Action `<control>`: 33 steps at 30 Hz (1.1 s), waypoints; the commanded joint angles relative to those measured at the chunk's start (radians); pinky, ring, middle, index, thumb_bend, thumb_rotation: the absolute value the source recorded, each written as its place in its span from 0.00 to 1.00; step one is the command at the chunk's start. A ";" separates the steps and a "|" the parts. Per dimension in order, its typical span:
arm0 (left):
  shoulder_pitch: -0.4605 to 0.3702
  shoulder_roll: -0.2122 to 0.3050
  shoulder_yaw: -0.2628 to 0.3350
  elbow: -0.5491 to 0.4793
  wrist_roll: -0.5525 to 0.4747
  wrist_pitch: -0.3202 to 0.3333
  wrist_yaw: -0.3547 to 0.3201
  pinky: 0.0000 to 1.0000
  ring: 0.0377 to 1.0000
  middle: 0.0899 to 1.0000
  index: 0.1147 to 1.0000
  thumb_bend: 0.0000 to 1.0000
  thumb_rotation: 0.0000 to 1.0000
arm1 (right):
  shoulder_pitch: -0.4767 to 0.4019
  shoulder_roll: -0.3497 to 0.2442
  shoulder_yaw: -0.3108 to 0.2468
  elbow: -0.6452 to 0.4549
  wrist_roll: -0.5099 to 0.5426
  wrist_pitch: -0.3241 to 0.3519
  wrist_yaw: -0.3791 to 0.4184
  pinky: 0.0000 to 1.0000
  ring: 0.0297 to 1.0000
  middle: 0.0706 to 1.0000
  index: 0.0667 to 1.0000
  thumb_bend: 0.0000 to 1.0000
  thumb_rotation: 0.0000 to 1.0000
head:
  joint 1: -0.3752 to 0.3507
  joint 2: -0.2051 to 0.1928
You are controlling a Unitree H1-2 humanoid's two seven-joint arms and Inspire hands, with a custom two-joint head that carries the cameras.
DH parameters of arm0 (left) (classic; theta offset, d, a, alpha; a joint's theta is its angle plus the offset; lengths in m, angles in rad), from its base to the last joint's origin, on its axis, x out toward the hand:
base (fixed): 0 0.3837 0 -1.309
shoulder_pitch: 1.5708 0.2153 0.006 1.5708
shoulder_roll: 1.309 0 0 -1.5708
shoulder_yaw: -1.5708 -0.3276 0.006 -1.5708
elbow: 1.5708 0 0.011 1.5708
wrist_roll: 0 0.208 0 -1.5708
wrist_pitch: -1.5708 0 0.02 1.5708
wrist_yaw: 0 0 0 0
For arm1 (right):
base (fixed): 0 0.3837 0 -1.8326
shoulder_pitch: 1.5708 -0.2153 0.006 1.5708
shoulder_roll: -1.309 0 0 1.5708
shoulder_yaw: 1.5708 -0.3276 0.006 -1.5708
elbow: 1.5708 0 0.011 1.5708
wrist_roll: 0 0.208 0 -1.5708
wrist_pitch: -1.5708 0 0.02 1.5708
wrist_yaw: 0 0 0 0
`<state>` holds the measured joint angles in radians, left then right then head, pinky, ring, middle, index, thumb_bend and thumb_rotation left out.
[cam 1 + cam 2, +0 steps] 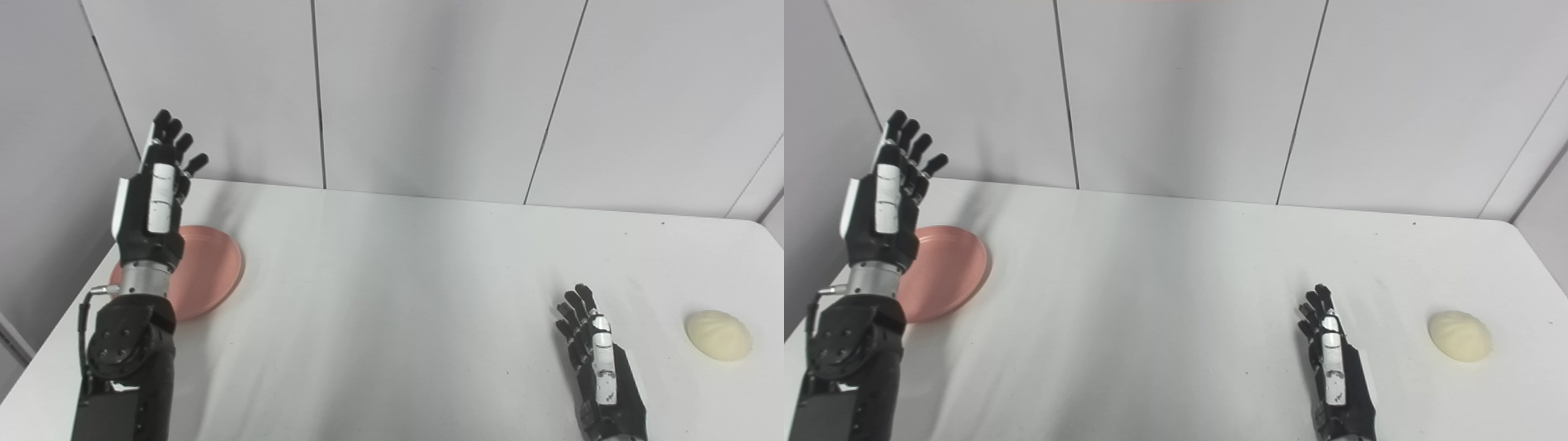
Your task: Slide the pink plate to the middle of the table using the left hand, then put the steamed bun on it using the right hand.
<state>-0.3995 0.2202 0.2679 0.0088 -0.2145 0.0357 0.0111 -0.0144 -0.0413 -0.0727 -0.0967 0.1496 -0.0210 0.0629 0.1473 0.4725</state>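
The pink plate (208,269) lay flat at the left edge of the white surface (398,294), with the left robot hand (160,184) raised above it, empty and fingers spread. Far right of the plate, the steamed bun (718,335) sat dome-up, its long axis running left to right, while the right robot hand (597,355) rested beside it, empty, fingers apart.

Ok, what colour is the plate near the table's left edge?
The plate is plain salmon pink, no pattern; the right eye view shows it best, with less of it hidden by the raised left arm.

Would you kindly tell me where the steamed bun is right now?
The steamed bun lies on the table's right side, just right of the right hand, untouched.
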 commanded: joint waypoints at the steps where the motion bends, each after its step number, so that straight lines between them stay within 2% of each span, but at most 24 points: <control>1: -0.054 0.029 0.015 0.002 -0.023 -0.009 -0.007 0.85 0.95 0.96 0.90 0.90 0.84 | 0.012 0.006 0.004 0.009 0.010 -0.041 0.009 0.95 0.94 0.95 0.96 0.71 1.00 | 0.003 0.002; 5: -0.070 0.074 0.039 0.063 -0.029 -0.032 -0.015 0.90 0.97 0.93 0.89 0.93 0.87 | 0.013 0.007 0.003 0.008 0.011 -0.041 0.009 0.94 0.93 0.94 0.95 0.69 1.00 | 0.004 0.006; 8: -0.092 0.128 0.066 0.158 -0.062 -0.073 -0.055 0.94 0.95 0.90 0.92 0.94 0.89 | 0.011 0.008 0.005 0.007 0.007 -0.040 0.008 0.94 0.93 0.93 0.95 0.71 1.00 | -0.003 0.009; 10: -0.101 0.153 0.086 0.204 -0.081 -0.098 -0.070 0.92 0.87 0.87 0.91 0.93 0.86 | 0.011 0.007 0.007 0.006 0.004 -0.036 0.007 0.93 0.92 0.93 0.94 0.72 1.00 | -0.005 0.010; 13: -0.114 0.184 0.106 0.269 -0.105 -0.128 -0.095 0.90 0.85 0.86 0.91 0.95 0.85 | 0.011 0.009 0.005 0.003 0.008 -0.033 0.007 0.93 0.93 0.93 0.94 0.72 1.00 | -0.001 0.012; 17: -0.126 0.233 0.106 0.366 -0.119 -0.167 -0.145 0.82 0.84 0.87 0.90 0.98 0.82 | 0.012 0.008 0.004 0.001 0.009 -0.031 0.006 0.92 0.92 0.91 0.94 0.71 1.00 | 0.001 0.015; 23: -0.135 0.256 0.106 0.466 -0.114 -0.187 -0.162 0.83 0.85 0.88 0.93 0.98 0.85 | 0.014 0.005 0.008 -0.009 -0.003 -0.024 0.004 0.91 0.91 0.91 0.93 0.72 1.00 | 0.000 0.018; 29: -0.135 0.272 0.111 0.505 -0.099 -0.191 -0.152 0.83 0.86 0.89 0.93 0.95 0.88 | 0.015 0.005 0.006 -0.014 0.001 -0.017 0.001 0.91 0.91 0.91 0.93 0.72 1.00 | 0.003 0.021; 33: -0.135 0.281 0.110 0.533 -0.076 -0.206 -0.131 0.78 0.85 0.88 0.92 0.92 0.89 | 0.012 0.002 0.006 -0.010 -0.004 -0.021 0.001 0.90 0.91 0.91 0.93 0.72 1.00 | 0.005 0.021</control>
<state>-0.4878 0.4534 0.3726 0.5479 -0.3017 -0.1157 -0.1289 -0.0113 -0.0426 -0.0697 -0.1029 0.1447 -0.0207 0.0624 0.1518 0.4924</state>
